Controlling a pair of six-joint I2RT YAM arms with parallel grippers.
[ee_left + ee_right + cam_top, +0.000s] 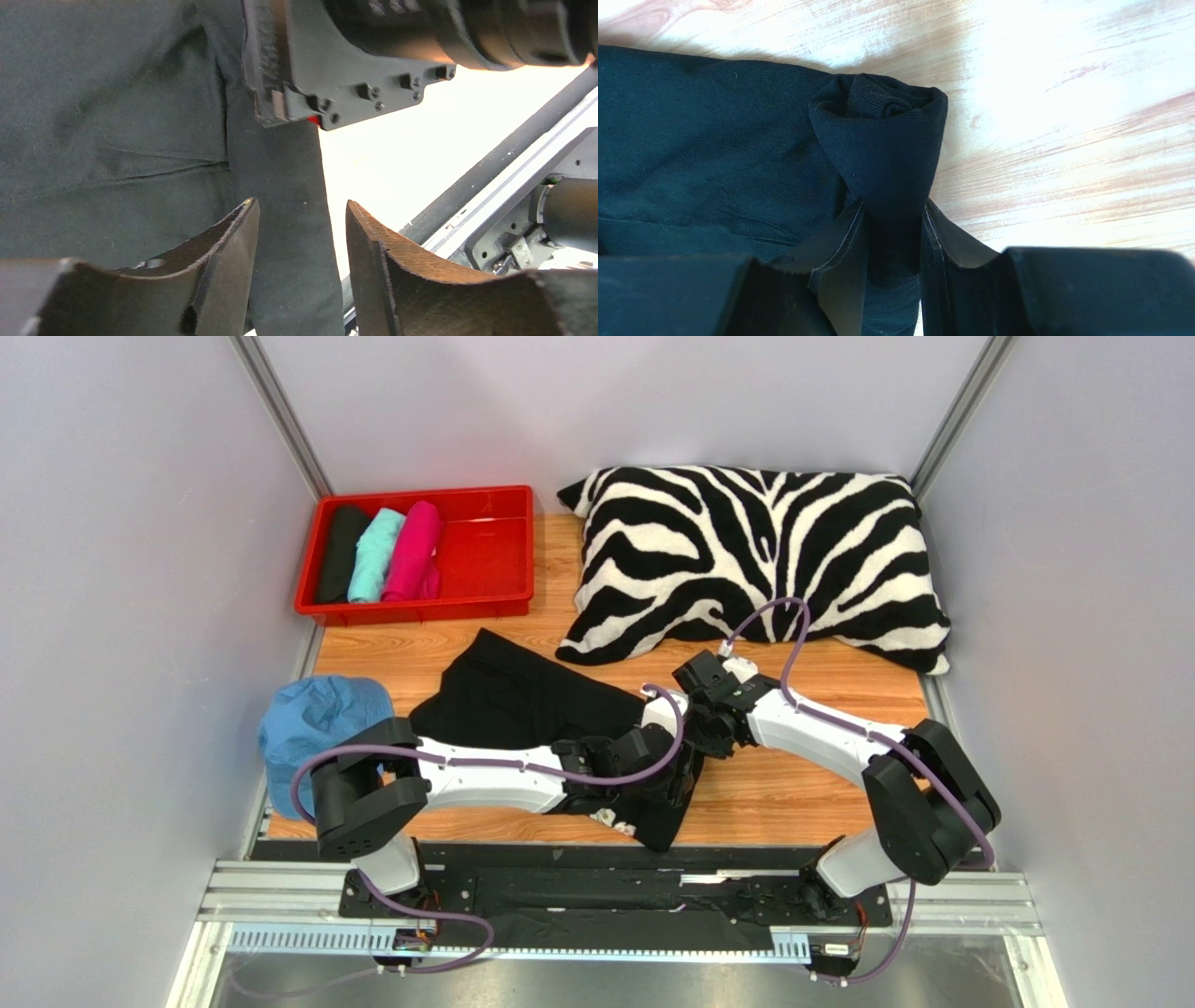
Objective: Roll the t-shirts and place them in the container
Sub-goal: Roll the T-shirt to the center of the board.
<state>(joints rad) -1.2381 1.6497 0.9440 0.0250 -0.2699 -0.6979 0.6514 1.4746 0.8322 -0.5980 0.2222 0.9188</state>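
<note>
A black t-shirt (519,703) with small white print lies partly spread on the wooden table, its right end gathered into a roll. My right gripper (697,711) is shut on that rolled end; in the right wrist view the gripper (894,210) pinches the tight black roll (882,133). My left gripper (668,777) is open just in front of it; in the left wrist view the gripper (302,210) straddles a strip of the shirt (281,231) without pressing it. Black (341,553), teal (375,553) and pink (415,550) rolls lie in the red tray (484,546).
A zebra-striped pillow (758,560) fills the back right. A light blue cap (316,728) sits at the left edge beside the left arm. The right gripper's body (351,63) is close beside the left gripper, to its back right. Grey walls close both sides.
</note>
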